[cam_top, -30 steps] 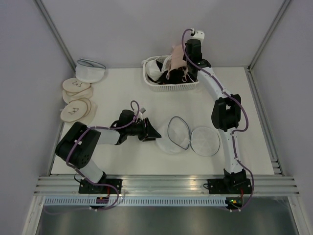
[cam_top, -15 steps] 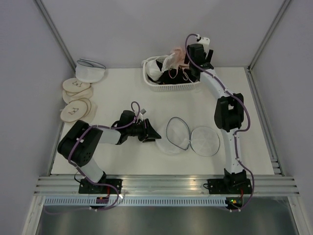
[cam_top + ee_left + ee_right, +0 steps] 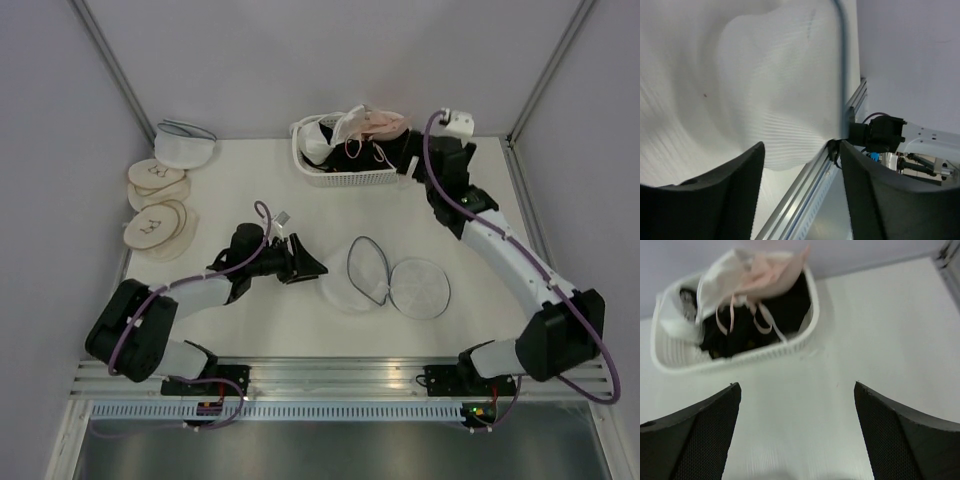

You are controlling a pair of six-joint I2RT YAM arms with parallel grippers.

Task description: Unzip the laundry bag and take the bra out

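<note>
The laundry bag [image 3: 390, 280] lies unzipped at the table's middle, its two mesh halves spread side by side. In the left wrist view its mesh [image 3: 775, 100] and dark zipper rim [image 3: 842, 60] fill the space just beyond my fingers. My left gripper [image 3: 313, 268] [image 3: 801, 145] sits at the bag's left edge, jaws apart with nothing between them. The pale pink bra [image 3: 375, 122] [image 3: 767, 272] is draped over the clothes in the white basket [image 3: 350, 178] [image 3: 740, 357]. My right gripper [image 3: 415, 168] [image 3: 796, 385] hovers wide open just right of the basket, holding nothing.
Black and white garments fill the basket under the bra. Several tan round discs [image 3: 155, 205] are stacked at the table's left edge, with a white domed bag [image 3: 185, 145] behind them. Metal rails [image 3: 340, 375] run along the near edge; walls close in on three sides.
My right gripper opened, left the bra on the basket and drew back to the right. My left gripper's jaws widened a little beside the bag, and that arm's elbow swung down and left.
</note>
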